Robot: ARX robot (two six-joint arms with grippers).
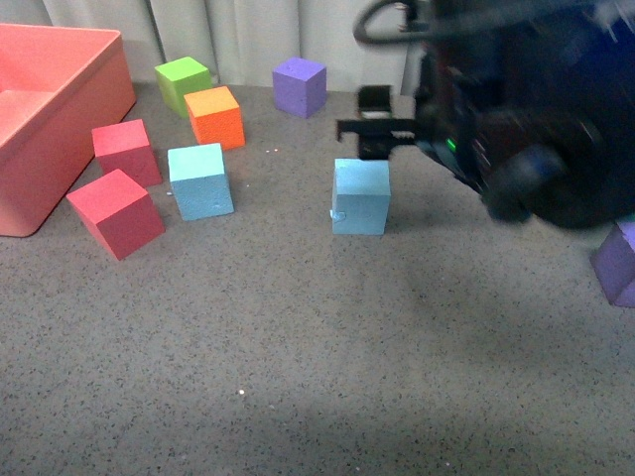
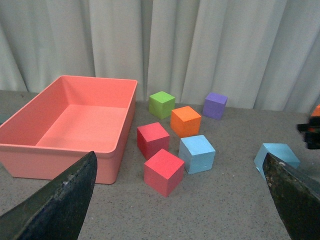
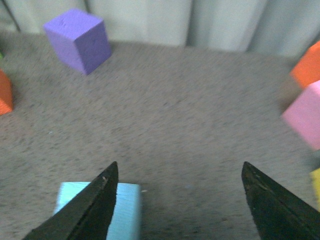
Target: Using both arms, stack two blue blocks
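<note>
Pink bin (image 1: pixel 69 149), red cubes (image 1: pixel 116 213), green cube (image 1: pixel 183 81), orange cube (image 1: pixel 215 116)

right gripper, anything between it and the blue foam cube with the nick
Nothing visible. The open right gripper is close to the nicked sky-blue foam cube, with only bare grey tabletop between them. The cube lies off to one side of its jaws, not centred.

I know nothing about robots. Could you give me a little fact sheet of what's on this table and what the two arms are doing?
Plain blue block: on the table, beside the red cubes
Nicked blue block: on the table, standing alone
Stacked: not yet
Right gripper: open, close to the nicked one, not gripping it
Left gripper: open, empty
Also there: pink bin, green cube, orange cube, purple cube
</note>
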